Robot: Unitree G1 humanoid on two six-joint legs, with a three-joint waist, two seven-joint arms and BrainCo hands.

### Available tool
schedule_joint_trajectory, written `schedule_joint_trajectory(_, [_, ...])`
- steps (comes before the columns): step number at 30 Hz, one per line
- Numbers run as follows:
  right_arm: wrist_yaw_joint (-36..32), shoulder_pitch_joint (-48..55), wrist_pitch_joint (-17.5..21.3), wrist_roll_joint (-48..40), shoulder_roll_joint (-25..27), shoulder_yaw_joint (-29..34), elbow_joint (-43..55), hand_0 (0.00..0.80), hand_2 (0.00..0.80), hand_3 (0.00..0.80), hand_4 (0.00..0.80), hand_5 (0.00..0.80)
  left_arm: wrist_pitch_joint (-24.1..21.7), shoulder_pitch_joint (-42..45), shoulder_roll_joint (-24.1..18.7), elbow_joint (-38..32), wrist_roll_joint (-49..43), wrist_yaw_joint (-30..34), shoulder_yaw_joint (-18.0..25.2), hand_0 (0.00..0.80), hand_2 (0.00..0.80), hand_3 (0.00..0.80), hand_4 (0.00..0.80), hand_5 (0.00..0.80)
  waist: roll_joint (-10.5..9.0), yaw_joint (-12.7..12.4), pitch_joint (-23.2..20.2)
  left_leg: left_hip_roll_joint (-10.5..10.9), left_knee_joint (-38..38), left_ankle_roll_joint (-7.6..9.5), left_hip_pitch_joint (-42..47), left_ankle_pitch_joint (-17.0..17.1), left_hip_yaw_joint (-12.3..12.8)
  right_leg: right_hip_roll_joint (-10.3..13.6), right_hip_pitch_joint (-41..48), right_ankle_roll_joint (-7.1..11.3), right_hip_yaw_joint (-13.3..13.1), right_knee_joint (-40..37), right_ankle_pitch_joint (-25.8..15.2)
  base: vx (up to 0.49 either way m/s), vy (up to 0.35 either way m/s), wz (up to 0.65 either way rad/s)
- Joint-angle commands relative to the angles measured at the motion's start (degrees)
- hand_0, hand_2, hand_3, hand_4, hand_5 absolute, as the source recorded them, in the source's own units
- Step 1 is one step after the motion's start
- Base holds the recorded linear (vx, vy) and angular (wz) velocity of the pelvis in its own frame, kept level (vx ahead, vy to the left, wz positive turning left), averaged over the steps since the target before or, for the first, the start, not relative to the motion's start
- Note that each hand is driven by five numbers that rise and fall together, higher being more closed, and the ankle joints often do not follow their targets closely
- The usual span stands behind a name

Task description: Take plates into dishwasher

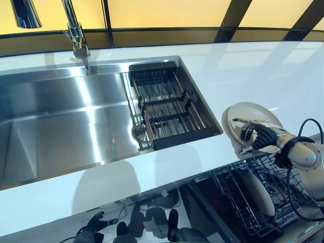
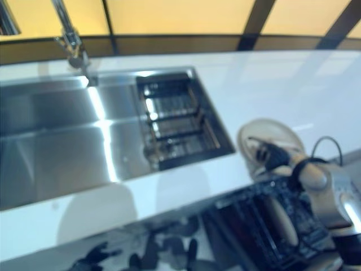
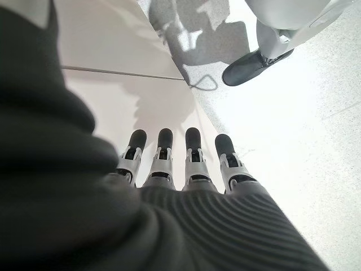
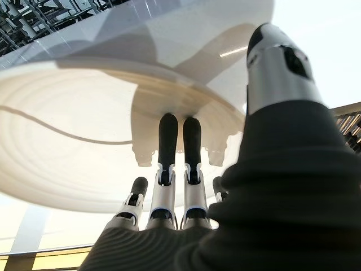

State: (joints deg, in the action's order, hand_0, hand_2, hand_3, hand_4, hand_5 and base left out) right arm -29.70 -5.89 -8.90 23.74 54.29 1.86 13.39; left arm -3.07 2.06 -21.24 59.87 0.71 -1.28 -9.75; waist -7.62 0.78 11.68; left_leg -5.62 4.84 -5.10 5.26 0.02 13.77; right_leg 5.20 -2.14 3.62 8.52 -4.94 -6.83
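Down at the right edge of the glossy white counter [image 1: 152, 172], the right hand [image 1: 260, 135] is open over a round cream plate [image 1: 248, 116], lying on the counter beside the open dishwasher rack [image 1: 253, 202]. From the wrist view the plate's upper face shows smooth and glazed, with faint concentric rings; the dark-tipped silver fingers [image 4: 169, 141] reach nearly straight over that face while the thumb [image 4: 273, 62] stands wide of them, so the plate is not yet pinched between them. The rack is a grid of thin dark wire with upright tines, and a second cream plate [image 1: 257, 193], oval as seen edge-on, already stands slotted in it below the first one.

Set into the counter is a broad rectangular sink [image 1: 61, 126] of brushed stainless steel with sharp, square corners and bright streaks of reflection. Over its right end sits a black-framed drying rack [image 1: 167, 104] with parallel metal bars and low dividers, and a round steel drain [image 1: 140, 130] shows just beside its near corner. A chrome tap [image 1: 76, 35] with a cylindrical spout rises behind the sink, against a dark ledge and amber-lit panels.

The left hand [image 1: 93, 225] hangs low below the counter edge; its own wrist view shows the fingers [image 3: 192, 152] straight and side by side, holding nothing, over a pale speckled floor [image 3: 316, 141].
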Motion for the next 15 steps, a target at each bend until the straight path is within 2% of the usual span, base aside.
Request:
schedule_joint_trajectory(1, [0.35,-0.35,-0.42,2.59,-0.3,0.67,1.23,0.0,0.0,0.0,0.0,0.0,-0.87,-2.67,-0.72,1.94,-0.86,-0.93,1.46,0.0,0.0,0.0,0.0,0.0,-0.26,0.19,0.03,0.64,0.16,3.15,-2.74,1.33,-3.9,1.22,2.82,3.21,1.43,4.09,3.68,0.0,0.0,0.0])
schedule_joint_trajectory(13, [-0.19,1.84,-0.06,3.57,0.37,2.98,1.87,0.0,0.0,0.0,0.0,0.0,-1.18,-2.56,-0.93,2.35,-0.86,-0.84,2.21,0.0,0.0,0.0,0.0,0.0,-0.42,0.72,-0.19,0.62,0.16,3.19,-2.69,1.25,-3.72,1.29,2.75,3.37,1.17,4.22,3.71,0.0,0.0,0.0])
schedule_joint_trajectory(14, [-0.33,2.2,-0.06,3.57,0.23,3.05,2.22,0.204,0.204,0.204,0.204,0.204,-1.24,-2.49,-0.89,2.37,-0.88,-0.89,2.2,0.0,0.0,0.0,0.0,0.0,-0.43,0.78,-0.22,0.63,0.16,3.2,-2.66,1.25,-3.69,1.28,2.75,3.37,1.14,4.23,3.69,0.0,0.0,0.0])
schedule_joint_trajectory(15, [-0.55,2.57,0.01,3.94,-0.09,3.03,2.54,0.486,0.486,0.486,0.486,0.486,-1.29,-2.39,-0.81,2.34,-0.95,-0.97,2.26,0.0,0.0,0.0,0.0,0.0,-0.43,0.82,-0.25,0.63,0.16,3.21,-2.63,1.23,-3.67,1.28,2.76,3.37,1.1,4.2,3.69,0.0,0.0,0.0])
